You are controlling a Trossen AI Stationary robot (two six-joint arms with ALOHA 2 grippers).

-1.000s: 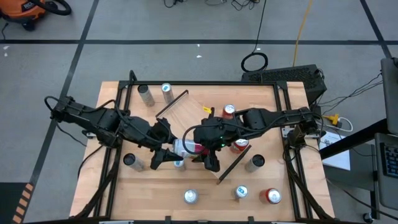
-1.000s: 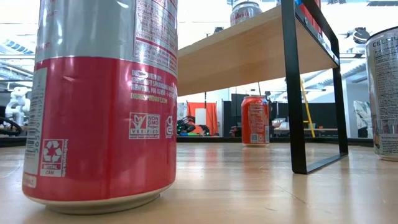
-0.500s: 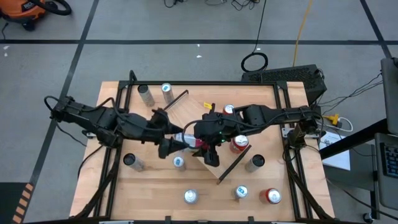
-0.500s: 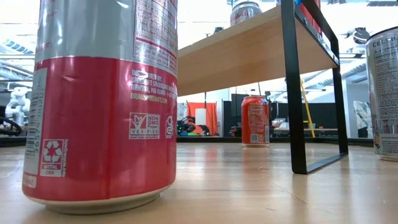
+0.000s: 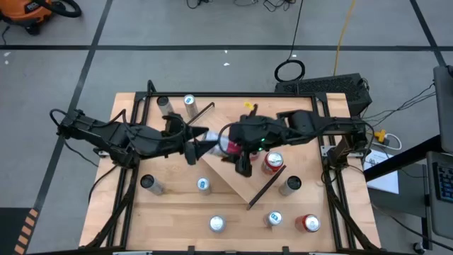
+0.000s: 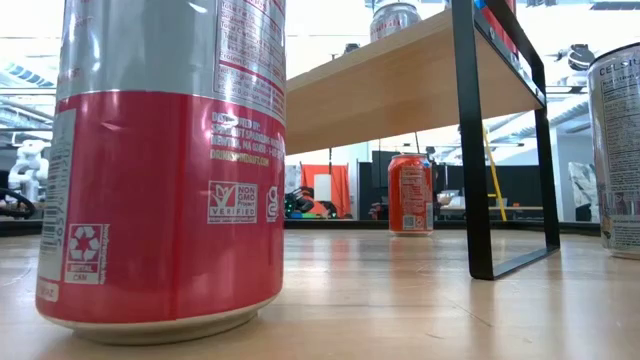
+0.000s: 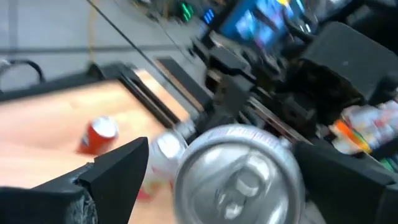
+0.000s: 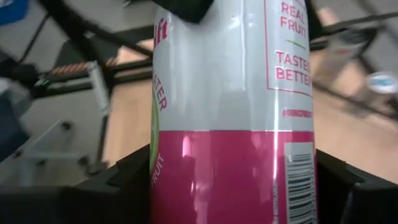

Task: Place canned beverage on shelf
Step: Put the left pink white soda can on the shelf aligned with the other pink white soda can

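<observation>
From above, at frame centre, the right gripper clamped a pink-and-silver can over the shelf, the left gripper open at the can's end. The right wrist view showed the can filling the frame between closed fingers.
</observation>
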